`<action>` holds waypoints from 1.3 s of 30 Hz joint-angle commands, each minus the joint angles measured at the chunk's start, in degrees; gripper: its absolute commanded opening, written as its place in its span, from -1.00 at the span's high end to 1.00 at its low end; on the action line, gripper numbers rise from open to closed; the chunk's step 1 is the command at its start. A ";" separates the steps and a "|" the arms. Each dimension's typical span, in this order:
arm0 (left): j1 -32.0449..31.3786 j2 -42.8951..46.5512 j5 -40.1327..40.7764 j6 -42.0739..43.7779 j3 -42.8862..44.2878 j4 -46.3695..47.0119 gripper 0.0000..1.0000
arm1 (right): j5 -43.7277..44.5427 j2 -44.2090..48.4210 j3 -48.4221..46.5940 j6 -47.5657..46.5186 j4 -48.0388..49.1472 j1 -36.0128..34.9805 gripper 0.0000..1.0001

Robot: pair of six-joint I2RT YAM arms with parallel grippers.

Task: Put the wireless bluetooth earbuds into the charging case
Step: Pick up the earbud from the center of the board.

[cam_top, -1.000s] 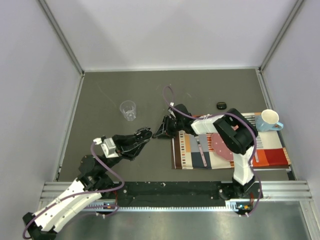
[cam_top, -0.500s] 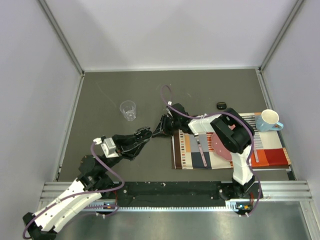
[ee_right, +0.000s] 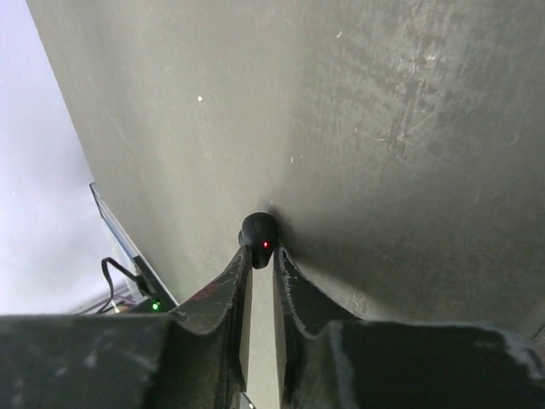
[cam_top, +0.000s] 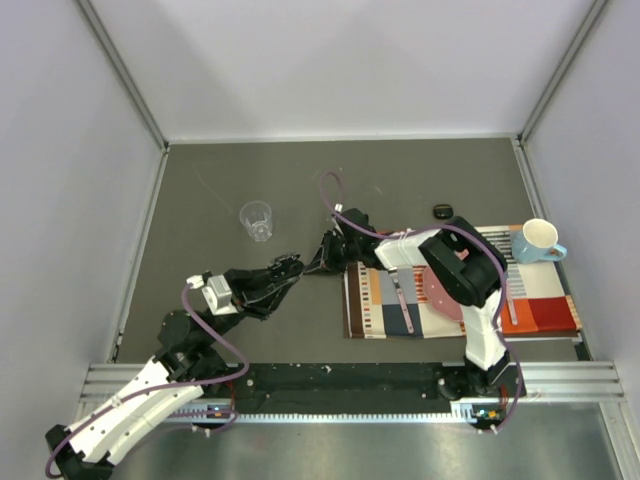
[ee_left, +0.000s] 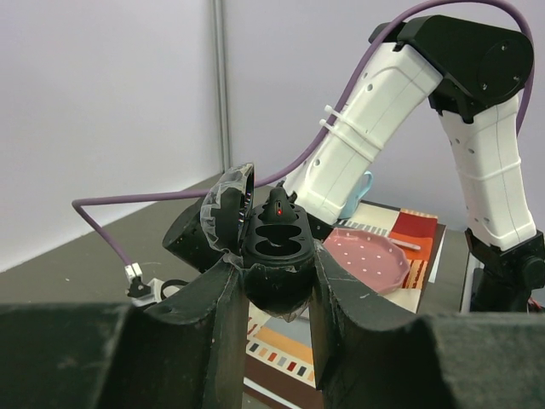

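Note:
My left gripper (ee_left: 274,271) is shut on the black charging case (ee_left: 277,249), held above the table with its lid open; both sockets look empty. My right gripper (ee_right: 262,254) is shut on one black earbud (ee_right: 258,230) with a red light. That earbud (ee_left: 279,207) is down at the table top, well below the case. In the top view the left gripper (cam_top: 288,268) and right gripper (cam_top: 322,262) seem to meet near the table's middle. A small black piece (cam_top: 442,211) lies on the table at right; I cannot tell if it is the other earbud.
A clear plastic cup (cam_top: 257,220) stands behind and left of the grippers. A striped placemat (cam_top: 375,310) at right carries a pink plate (cam_top: 440,293), cutlery and a white and blue mug (cam_top: 540,241). The plate also shows in the left wrist view (ee_left: 366,266).
My right gripper has moved a little left at the table top and closed on the earbud. The left arm has barely moved.

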State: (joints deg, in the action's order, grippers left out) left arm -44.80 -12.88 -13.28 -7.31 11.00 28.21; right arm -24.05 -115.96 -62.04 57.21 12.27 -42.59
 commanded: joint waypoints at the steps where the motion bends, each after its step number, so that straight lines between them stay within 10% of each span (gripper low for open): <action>1: -0.20 0.23 0.97 0.37 -0.11 1.24 1.00 | 1.82 -1.02 -1.24 -0.35 -0.93 -0.65 0.82; 39: -0.20 -10.93 20.13 26.47 -3.71 21.01 1.00 | -7.23 43.62 -11.26 -3.43 -36.88 3.21 1.00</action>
State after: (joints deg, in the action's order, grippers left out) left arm -44.80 -22.92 6.00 16.53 7.27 44.27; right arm -28.42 -76.14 -68.90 49.63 -23.46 -39.57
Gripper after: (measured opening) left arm 0.342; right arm 0.015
